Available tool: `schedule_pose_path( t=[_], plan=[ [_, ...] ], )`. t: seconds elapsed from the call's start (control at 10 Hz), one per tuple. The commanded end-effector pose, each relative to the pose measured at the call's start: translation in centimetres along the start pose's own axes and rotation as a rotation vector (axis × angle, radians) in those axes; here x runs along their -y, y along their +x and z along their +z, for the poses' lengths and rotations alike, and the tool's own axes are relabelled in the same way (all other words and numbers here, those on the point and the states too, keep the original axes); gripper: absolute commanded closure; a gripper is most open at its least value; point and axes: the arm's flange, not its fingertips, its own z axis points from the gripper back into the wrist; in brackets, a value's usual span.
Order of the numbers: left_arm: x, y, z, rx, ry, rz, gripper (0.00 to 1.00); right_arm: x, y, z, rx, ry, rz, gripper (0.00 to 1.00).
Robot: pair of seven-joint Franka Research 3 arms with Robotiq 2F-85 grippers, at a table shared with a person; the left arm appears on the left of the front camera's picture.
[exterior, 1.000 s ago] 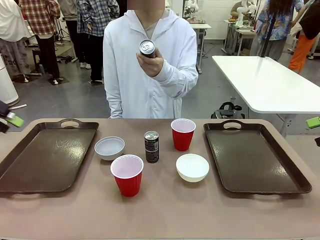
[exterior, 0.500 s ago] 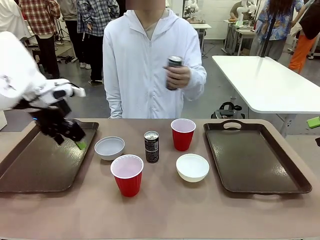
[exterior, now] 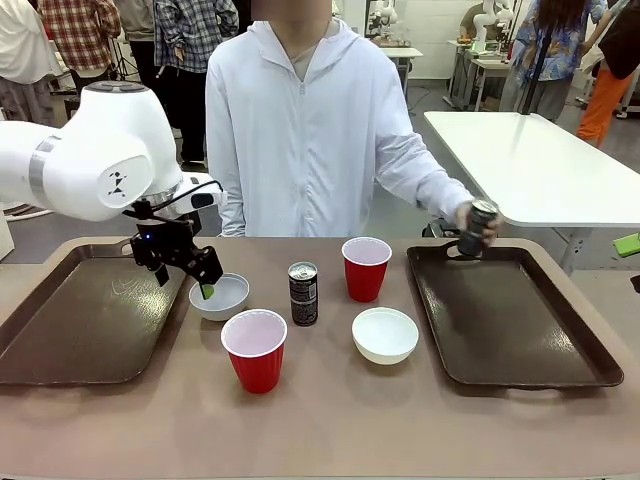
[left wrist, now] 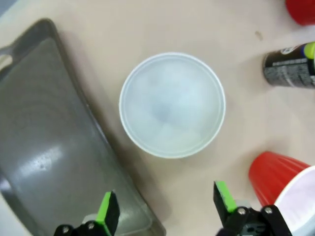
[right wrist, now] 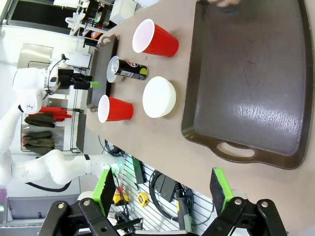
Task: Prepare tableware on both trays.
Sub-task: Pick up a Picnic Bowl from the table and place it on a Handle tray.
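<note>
My left gripper [exterior: 200,283] hangs open just above the left white bowl [exterior: 228,297]. In the left wrist view that bowl [left wrist: 172,104] lies ahead of the open gripper [left wrist: 166,209], beside the left tray's rim [left wrist: 44,162]. A black can [exterior: 303,293], two red cups [exterior: 255,350] [exterior: 366,268] and a second bowl [exterior: 385,333] stand between the left tray [exterior: 80,320] and the right tray [exterior: 510,320]. The person's hand holds another can [exterior: 477,228] at the right tray's far handle. My right gripper [right wrist: 162,187] is open, well back from the right tray [right wrist: 256,78].
The person in a white hoodie [exterior: 300,130] stands at the table's far side, one arm stretched toward the right tray. A white table [exterior: 540,165] stands behind on the right. Bare tabletop [exterior: 330,430] runs along the near edge.
My left arm swung right from over the left tray to above the left bowl. The person's hand brought the can down from chest height to the right tray's far edge.
</note>
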Motion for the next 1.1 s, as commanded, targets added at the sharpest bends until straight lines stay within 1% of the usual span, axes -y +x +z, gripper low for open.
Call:
schedule_pose_path(
  t=[0.0,0.3,0.4,0.5,0.6,0.7,1.0],
  plan=[
    [0.2,-0.3,-0.3,0.024,0.006,-0.006,0.00,0.1,0.1,-0.1,0.011,0.028,0.010,0.00],
    [0.2,-0.3,-0.3,0.024,0.006,-0.006,0.00,0.1,0.1,-0.1,0.011,0.028,0.010,0.00],
    [0.1,0.0,0.0,0.003,-0.001,-0.003,0.00,0.1,0.1,-0.1,0.011,0.028,0.010,0.00],
    [-0.7,1.9,-0.8,0.022,-0.007,0.048,0.00,0.1,0.1,-0.1,0.011,0.028,0.010,0.00],
    [-1.0,3.4,-1.2,0.033,-0.007,0.059,0.00,0.1,0.1,-0.1,0.011,0.028,0.010,0.00],
    [-1.3,5.0,-2.1,0.014,-0.010,0.097,0.00,0.1,0.1,-0.1,0.011,0.028,0.010,0.00],
    [-2.2,7.7,-5.1,-0.015,-0.010,0.192,0.00,0.1,0.1,-0.1,0.011,0.028,0.010,0.00]
  ],
)
